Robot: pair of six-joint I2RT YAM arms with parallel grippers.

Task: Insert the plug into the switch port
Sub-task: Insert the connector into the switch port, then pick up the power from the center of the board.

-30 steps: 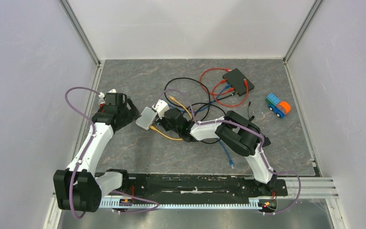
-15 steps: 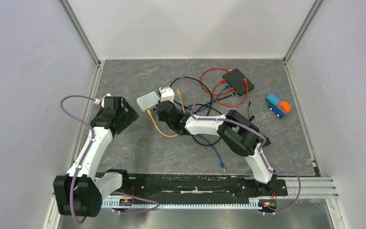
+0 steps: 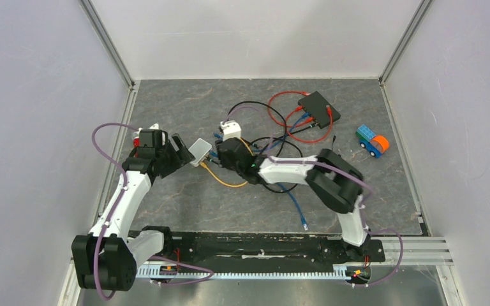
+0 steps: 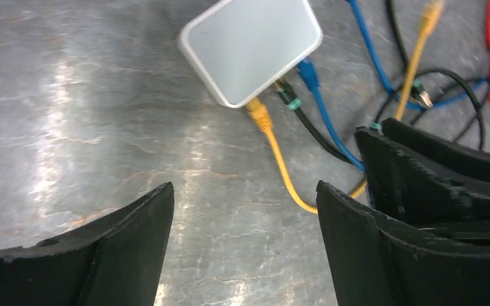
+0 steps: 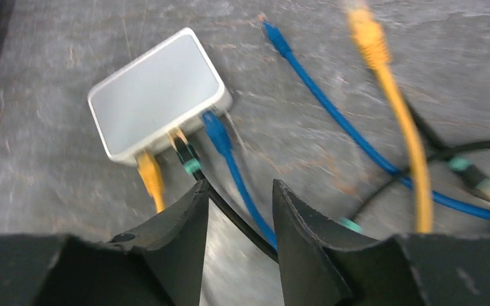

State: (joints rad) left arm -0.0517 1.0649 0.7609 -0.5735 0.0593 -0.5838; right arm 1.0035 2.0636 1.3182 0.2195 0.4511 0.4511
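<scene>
Sitting flat on the grey bench (image 3: 185,204), the small pale switch (image 3: 199,151) lies at about 9 o'clock from the bench's middle, between the ends of the two arms. Three plugs are seated side by side in one of its edges: a yellow plug (image 5: 148,171), a black plug (image 5: 185,156) with a teal collar, and a blue plug (image 5: 214,127).

In the right wrist view that edge faces about 5 o'clock. The right jaws stand partly spread just at 4 to 5 o'clock of it there and pinch nothing. The black cable (image 5: 233,215) and the blue cable (image 5: 247,199) show through the gap between them; whether either touches a finger cannot be told.

The left jaws are spread wide and empty over bare bench, apart from the switch, which sits at 12 o'clock in that arm's camera.

A loose yellow plug (image 5: 365,35), blurred, lies at 1 o'clock in the right wrist view, and a loose blue plug (image 5: 274,32) at 12 o'clock.

Well apart, a black hub (image 3: 319,108) with red and blue leads sits at 1 o'clock on the bench. A toy truck (image 3: 373,140) sits at 3 o'clock.
</scene>
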